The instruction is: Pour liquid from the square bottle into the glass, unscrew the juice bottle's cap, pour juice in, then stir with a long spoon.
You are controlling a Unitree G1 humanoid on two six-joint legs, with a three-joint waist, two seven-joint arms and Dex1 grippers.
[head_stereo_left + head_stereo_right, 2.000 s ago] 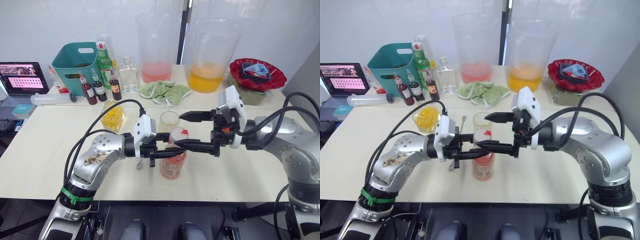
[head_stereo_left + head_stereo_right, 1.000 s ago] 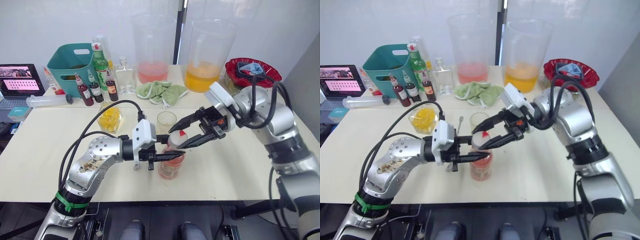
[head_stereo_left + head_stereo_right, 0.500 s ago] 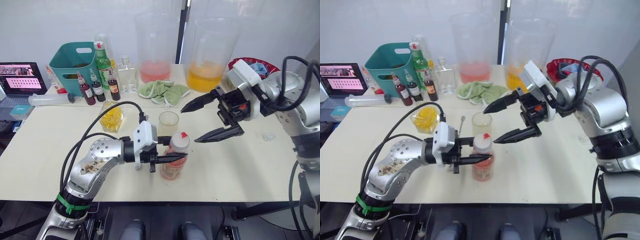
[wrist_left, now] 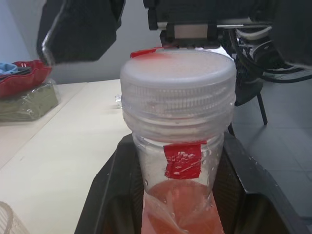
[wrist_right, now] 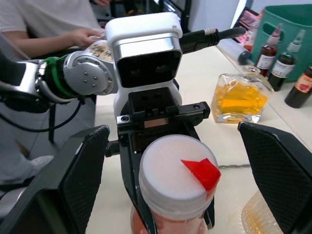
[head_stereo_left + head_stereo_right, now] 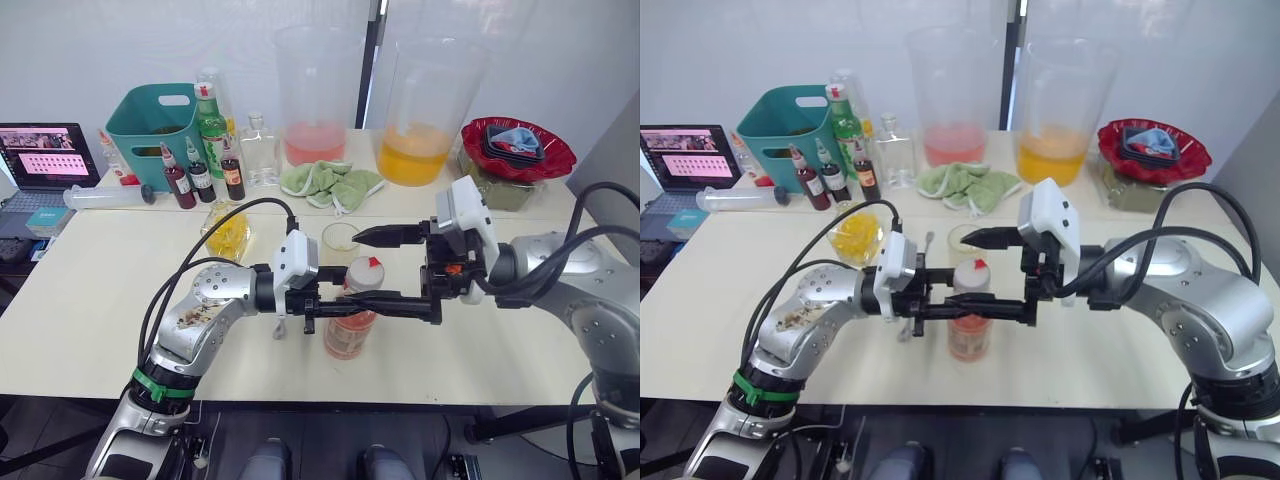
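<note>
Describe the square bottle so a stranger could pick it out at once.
Start at the teal bin on the table's far left, then come forward past the small dark-red bottles. The square bottle stands alone there: squat, clear, and holding bright yellow liquid.

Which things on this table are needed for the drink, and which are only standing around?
Needed:
juice bottle, held by the left gripper
cap, with the open right gripper around it
glass
square bottle
long spoon

Standing around:
two pitchers
green cloth
teal bin
red bowl
laptop
</note>
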